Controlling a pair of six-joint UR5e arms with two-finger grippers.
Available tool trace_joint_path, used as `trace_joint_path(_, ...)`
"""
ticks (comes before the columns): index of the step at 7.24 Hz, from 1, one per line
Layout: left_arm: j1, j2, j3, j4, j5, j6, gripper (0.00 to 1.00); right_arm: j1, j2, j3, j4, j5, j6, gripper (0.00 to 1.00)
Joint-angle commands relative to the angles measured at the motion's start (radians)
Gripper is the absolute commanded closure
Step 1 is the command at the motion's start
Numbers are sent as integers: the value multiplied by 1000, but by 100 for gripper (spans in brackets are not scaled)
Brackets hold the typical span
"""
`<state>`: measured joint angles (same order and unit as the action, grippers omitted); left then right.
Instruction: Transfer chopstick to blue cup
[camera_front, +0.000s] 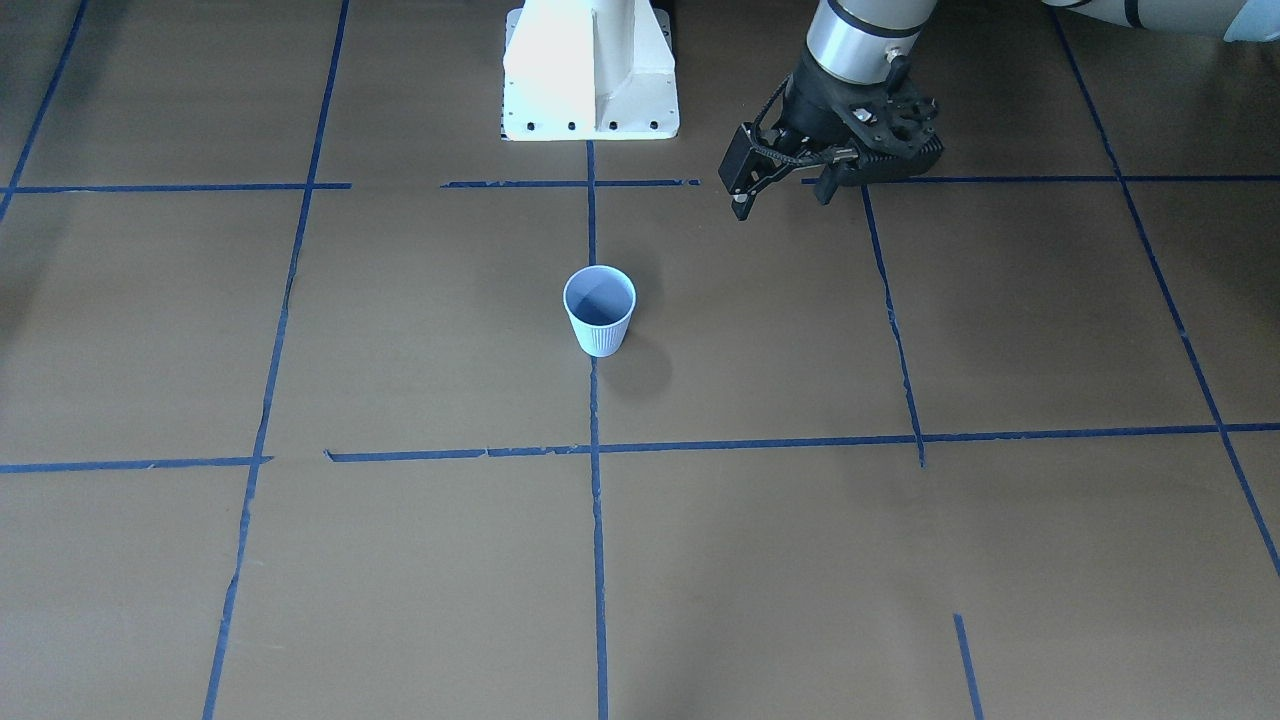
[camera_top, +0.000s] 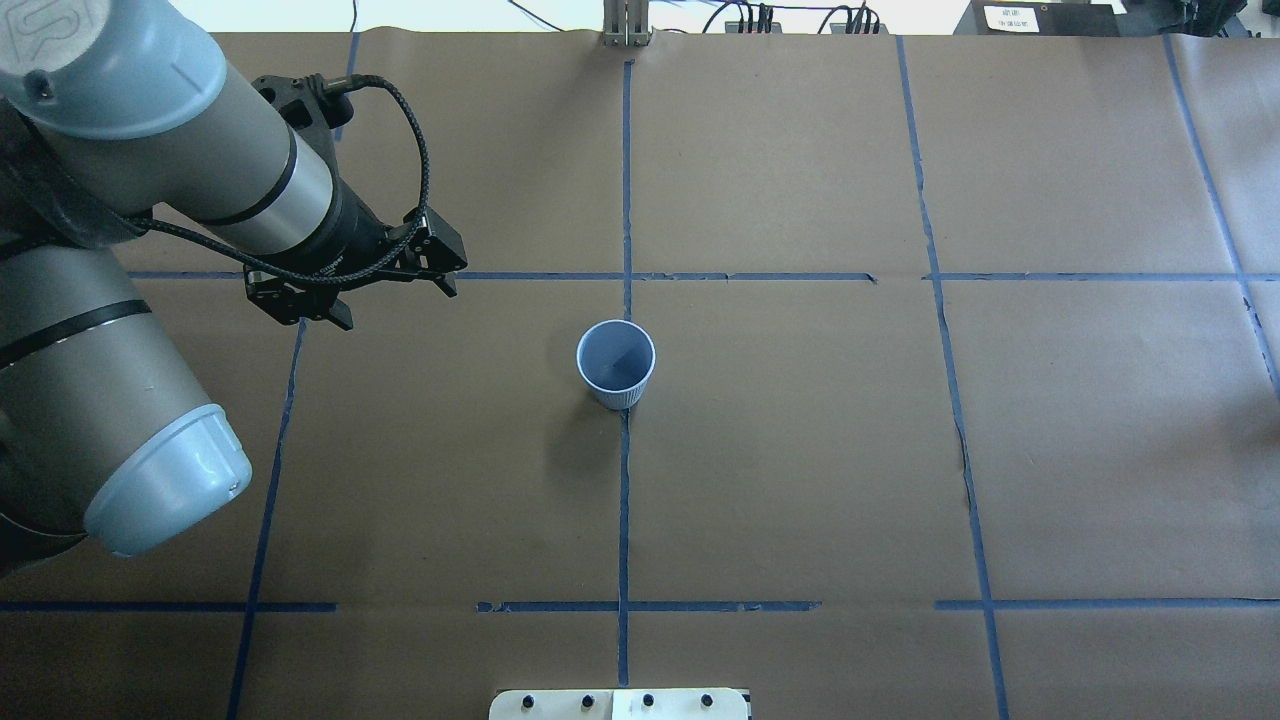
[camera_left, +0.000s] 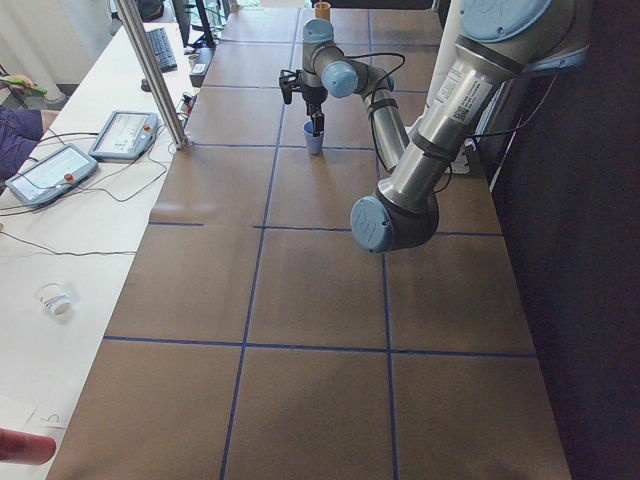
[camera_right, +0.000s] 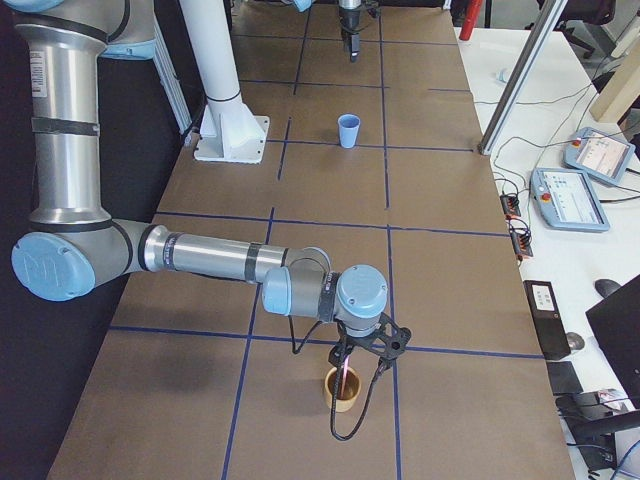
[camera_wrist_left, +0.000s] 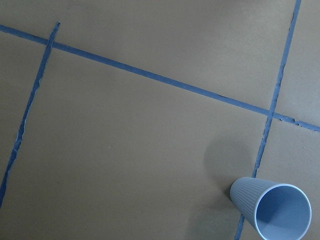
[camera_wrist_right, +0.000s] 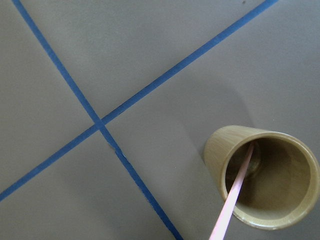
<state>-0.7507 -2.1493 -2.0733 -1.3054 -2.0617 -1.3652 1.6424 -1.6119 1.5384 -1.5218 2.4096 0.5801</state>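
- The pale blue ribbed paper cup (camera_top: 616, 365) stands upright, well apart from the left gripper (camera_top: 395, 300), out to its side toward the middle of the table. Its inside shows only blue wall and floor.
- The left gripper hangs above the table with its fingers spread wide and nothing between them.
- The tan bamboo cup (camera_wrist_right: 262, 175) stands upright directly under the right gripper (camera_right: 360, 352).
- The thin pink chopstick (camera_wrist_right: 237, 190) is in the bamboo cup. Its low end is at the cup's floor and it leans up over the rim toward the right wrist camera.
- The right gripper is spread wide, not closed on the chopstick.
- A black cable (camera_right: 352, 425) loops down from the right gripper, just beside the bamboo cup.
- Between the left gripper and the blue cup, the brown paper table cover (camera_top: 800, 480) is crossed by blue tape lines (camera_top: 623, 500).
- The white robot pedestal (camera_front: 590, 80) stands behind the blue cup, near the left gripper's side.
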Motion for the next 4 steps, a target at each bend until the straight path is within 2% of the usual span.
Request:
trace_joint_path(1,-2,0,-10,0,0,0,0,2,1,0,0,-1,137,1)
trace_joint_path(4,-21,5,-31,2,0,6,0,16,1,-7,-1,2,274,1)
